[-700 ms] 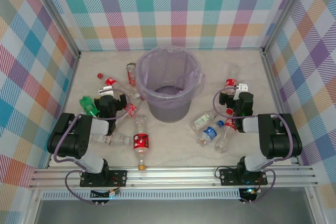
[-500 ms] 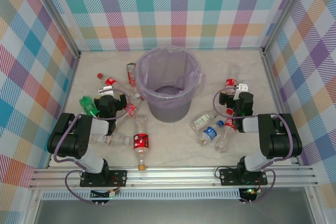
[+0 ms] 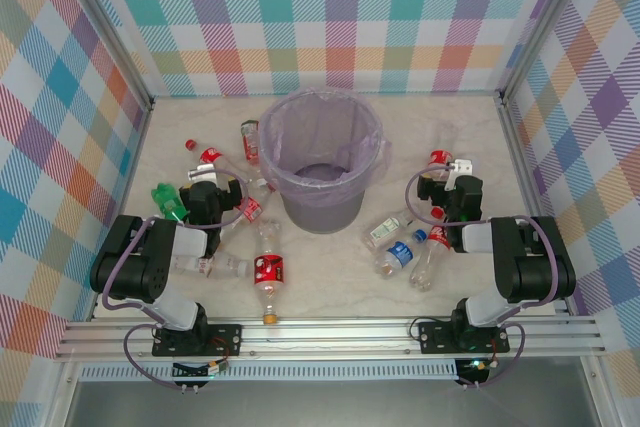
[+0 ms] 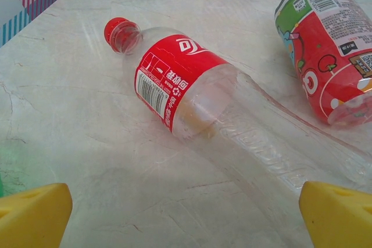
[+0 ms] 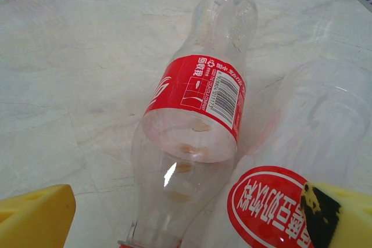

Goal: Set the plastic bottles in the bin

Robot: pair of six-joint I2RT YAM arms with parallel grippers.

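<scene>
The bin [image 3: 322, 112], a grey bucket lined with a lavender bag, stands at the table's middle. Plastic bottles lie scattered on both sides of it. My left gripper [image 3: 207, 192] hangs low at the bin's left, open; its yellow fingertips [image 4: 32, 216] straddle bare table just short of a red-capped, red-labelled bottle [image 4: 180, 82]. Beside that lies a bottle with a red and green label [image 4: 325, 45]. My right gripper [image 3: 450, 187] is at the bin's right, open, over a clear red-labelled bottle [image 5: 197, 97]. A second red-labelled bottle [image 5: 273, 207] lies against its right fingertip [image 5: 340, 216].
A red-labelled bottle [image 3: 268, 269] lies near the front edge, and a blue-labelled one [image 3: 400, 252] lies front right of the bin. A green bottle [image 3: 168, 197] is by the left wall. Checked walls close in three sides.
</scene>
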